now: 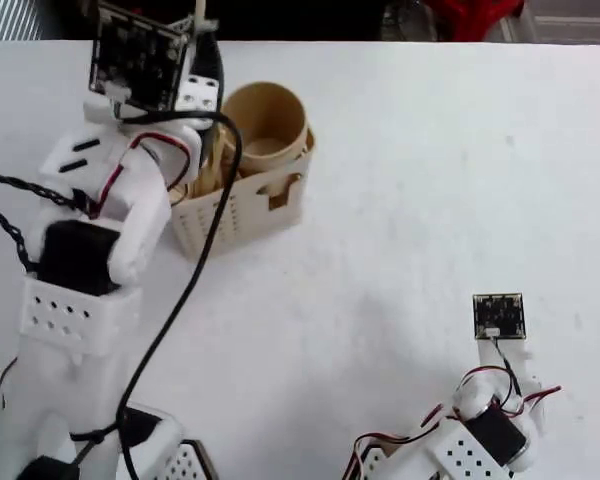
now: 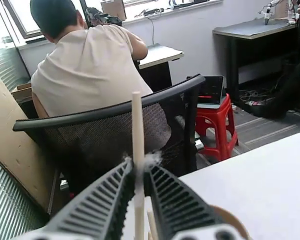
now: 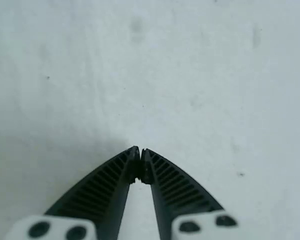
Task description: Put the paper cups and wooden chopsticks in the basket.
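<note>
My left gripper (image 2: 138, 164) is shut on a wooden chopstick (image 2: 137, 125), which stands upright between its fingers. In the high view this arm leans over the white perforated basket (image 1: 248, 208) at the back left, and the chopstick's tip (image 1: 200, 14) pokes up past the wrist camera. A paper cup (image 1: 267, 125) lies inside the basket, and its rim (image 2: 231, 220) shows under the gripper. Another chopstick (image 2: 151, 224) leans in the basket below. My right gripper (image 3: 138, 152) is shut on nothing, low over bare white table near the front right.
The right arm (image 1: 490, 425) sits at the front right edge of the white table (image 1: 410, 180). Cables (image 1: 185, 290) hang off the left arm beside the basket. Beyond the table's far edge a person sits in a black mesh chair (image 2: 115, 130).
</note>
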Available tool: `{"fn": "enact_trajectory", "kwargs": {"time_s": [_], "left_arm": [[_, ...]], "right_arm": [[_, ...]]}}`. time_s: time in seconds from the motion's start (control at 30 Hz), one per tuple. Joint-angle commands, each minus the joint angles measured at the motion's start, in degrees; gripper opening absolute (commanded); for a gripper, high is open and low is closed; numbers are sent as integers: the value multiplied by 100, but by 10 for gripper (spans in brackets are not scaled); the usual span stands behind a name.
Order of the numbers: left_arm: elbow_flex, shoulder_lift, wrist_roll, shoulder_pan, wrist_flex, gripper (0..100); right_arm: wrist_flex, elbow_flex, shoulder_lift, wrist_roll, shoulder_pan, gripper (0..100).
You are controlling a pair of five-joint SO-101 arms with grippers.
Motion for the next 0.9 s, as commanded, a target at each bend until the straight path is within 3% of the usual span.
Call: {"fn": "enact_trajectory", "kwargs": {"time_s": [0.0,0.2,0.4,0.5,0.67,0.87], "left_arm": [[1301,-567,70,-92,-932,28],[2057,-752,79,-215,-1266,142],[1846,-910,730,-848,-1196,138],[1266,-1059,765,-1077,-633,138],[-308,-1095,756,-1464,1011,138],[-1011,769,527,-3081,2488,138]], "right_arm": [[48,53,-84,26,-57,17],[48,53,-84,26,-57,17],[48,53,-84,26,-57,17],[48,53,-84,26,-57,18],[40,53,-92,26,-110,18],[-198,-149,-92,0,-1244,19]]}}
